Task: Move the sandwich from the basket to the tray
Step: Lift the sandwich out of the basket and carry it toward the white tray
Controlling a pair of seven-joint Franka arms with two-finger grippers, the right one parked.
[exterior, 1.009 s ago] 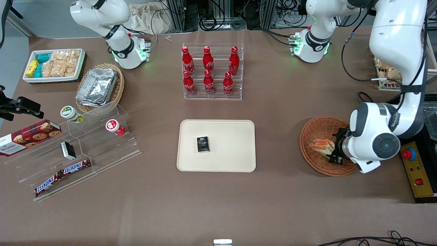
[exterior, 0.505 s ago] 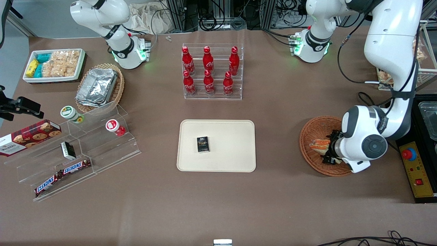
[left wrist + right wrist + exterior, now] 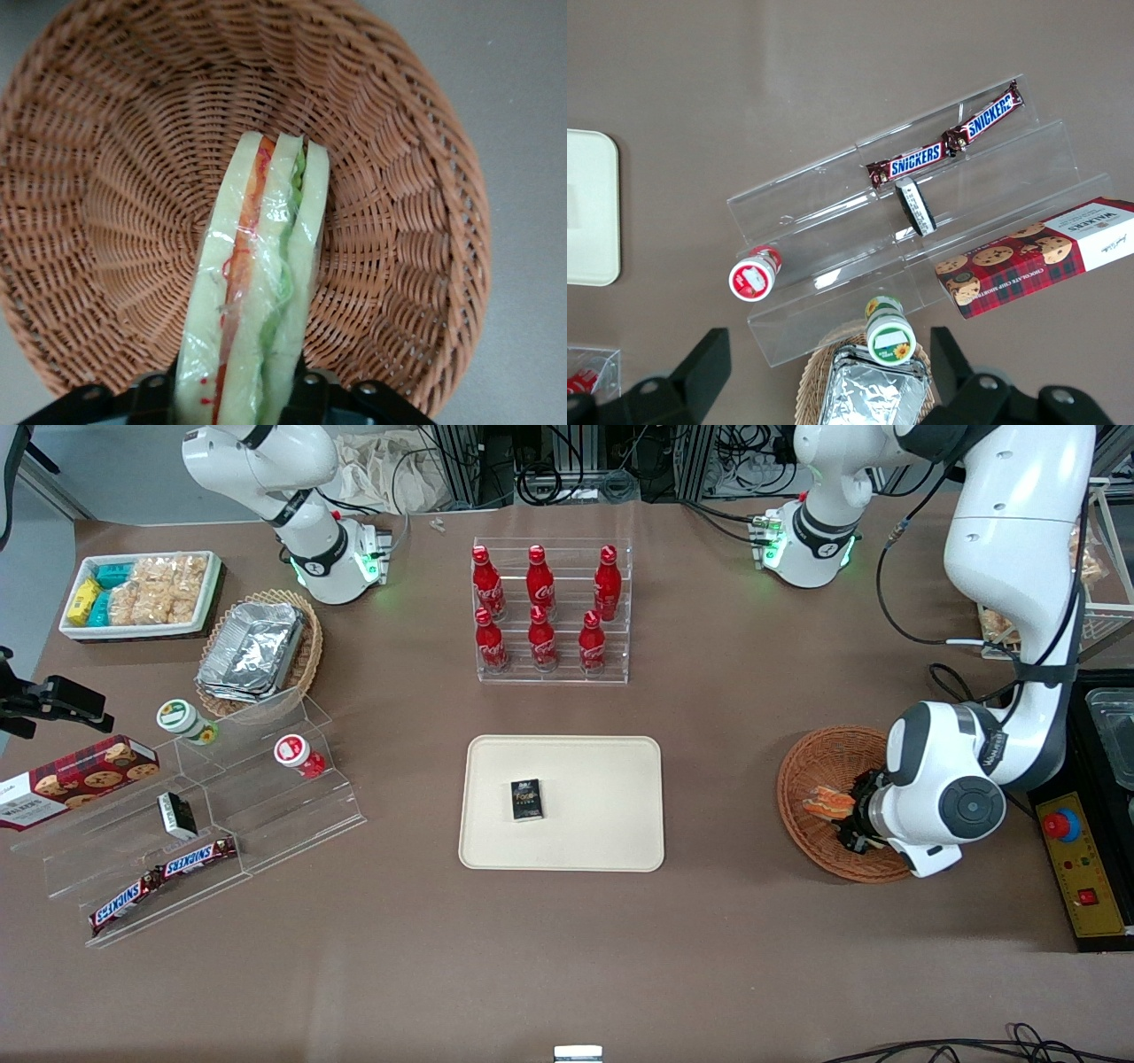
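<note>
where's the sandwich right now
The sandwich is in the basket, toward the working arm's end of the table, with the gripper closed on it.

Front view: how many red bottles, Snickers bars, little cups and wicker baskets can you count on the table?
Red bottles: 6
Snickers bars: 2
Little cups: 2
Wicker baskets: 2
Total: 12
The tool is over the reddish basket, shut on the sandwich.
</note>
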